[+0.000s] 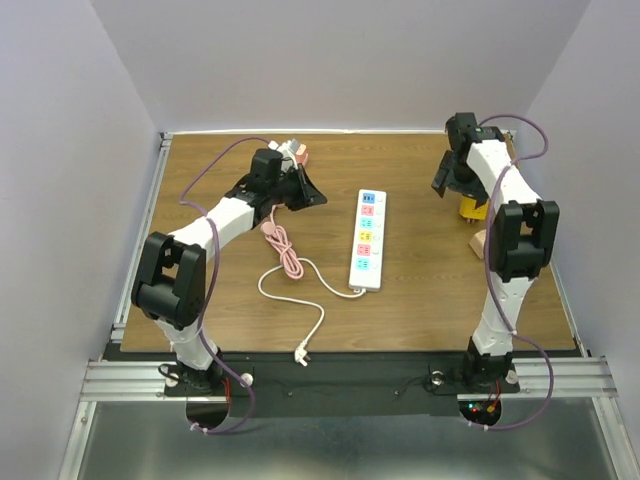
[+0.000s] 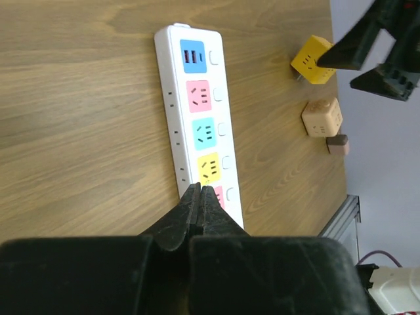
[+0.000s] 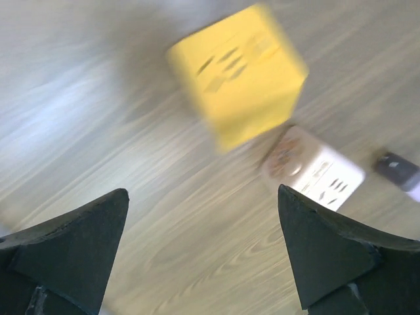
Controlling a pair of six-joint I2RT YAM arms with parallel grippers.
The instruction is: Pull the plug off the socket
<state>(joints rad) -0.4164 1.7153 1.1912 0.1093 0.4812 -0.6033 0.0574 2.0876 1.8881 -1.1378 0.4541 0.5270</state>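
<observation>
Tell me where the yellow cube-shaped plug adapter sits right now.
In the top view the yellow cube-shaped plug adapter sits on the right side of the wooden table, just beyond the beige cube adapter, well right of the long white power strip.

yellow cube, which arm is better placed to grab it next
Right. The right gripper is open beside the yellow cube; the left gripper is shut, with the power strip between it and the cube.

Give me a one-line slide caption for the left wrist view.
Shut left gripper pointing toward the long white power strip, yellow cube adapter beyond it.
</observation>
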